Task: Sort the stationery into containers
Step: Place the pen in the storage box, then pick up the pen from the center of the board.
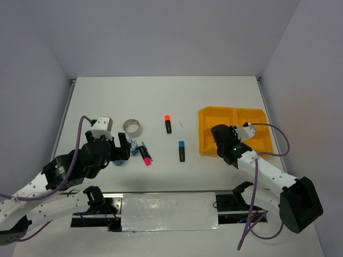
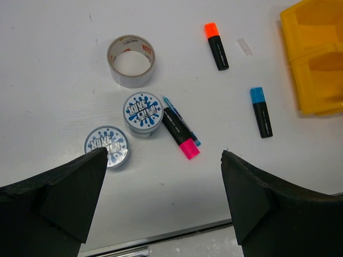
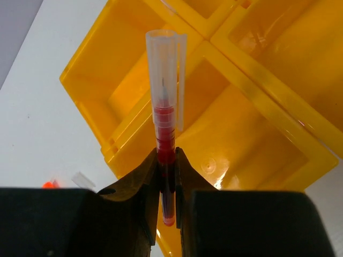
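Observation:
My right gripper is shut on a thin red pen with a clear cap, held pointing away over the near-left compartment of the yellow-orange tray. In the top view it hovers over the tray. My left gripper is open and empty above the table, near two blue-white tubs. A pink-capped highlighter lies against a blue pen. The grey tape ring, an orange-capped highlighter and a blue-capped highlighter lie apart on the table.
A small clear pen cap lies loose right of the orange highlighter. A shiny metal strip runs along the near edge between the arm bases. White walls close in the table at the back and sides.

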You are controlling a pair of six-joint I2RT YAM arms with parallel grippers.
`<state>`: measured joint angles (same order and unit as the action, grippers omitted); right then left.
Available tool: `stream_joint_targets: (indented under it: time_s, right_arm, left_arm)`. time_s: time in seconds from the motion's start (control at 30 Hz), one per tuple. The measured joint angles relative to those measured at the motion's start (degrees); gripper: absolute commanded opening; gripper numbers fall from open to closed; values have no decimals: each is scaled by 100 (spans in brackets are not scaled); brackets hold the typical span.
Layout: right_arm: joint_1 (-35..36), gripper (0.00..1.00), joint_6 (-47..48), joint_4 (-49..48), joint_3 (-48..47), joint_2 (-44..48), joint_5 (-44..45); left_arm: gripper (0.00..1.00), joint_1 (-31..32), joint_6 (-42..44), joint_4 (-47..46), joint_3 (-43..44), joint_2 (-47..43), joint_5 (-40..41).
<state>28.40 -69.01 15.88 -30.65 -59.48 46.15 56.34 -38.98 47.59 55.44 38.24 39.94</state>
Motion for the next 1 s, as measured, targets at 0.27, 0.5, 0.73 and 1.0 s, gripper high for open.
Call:
stream_joint_targets:
  time_s: [0.27, 0.5, 0.73, 1.0]
  right_arm:
    - [-17, 70, -70, -57, 149, 2, -181]
    - [-15, 78, 240, -44, 101, 195, -313]
    - [389, 100, 1209, -44, -413, 645, -245]
    - [1537, 100, 2736, -164, -1316, 507, 57]
  left_arm:
    - [99, 2, -15, -4, -48, -269, -92]
    - [99, 2, -31, -4, -48, -271, -87]
    - [99, 2, -339, 192, -31, -151, 210]
    - [99, 0, -1462, 431, 179, 1036, 494]
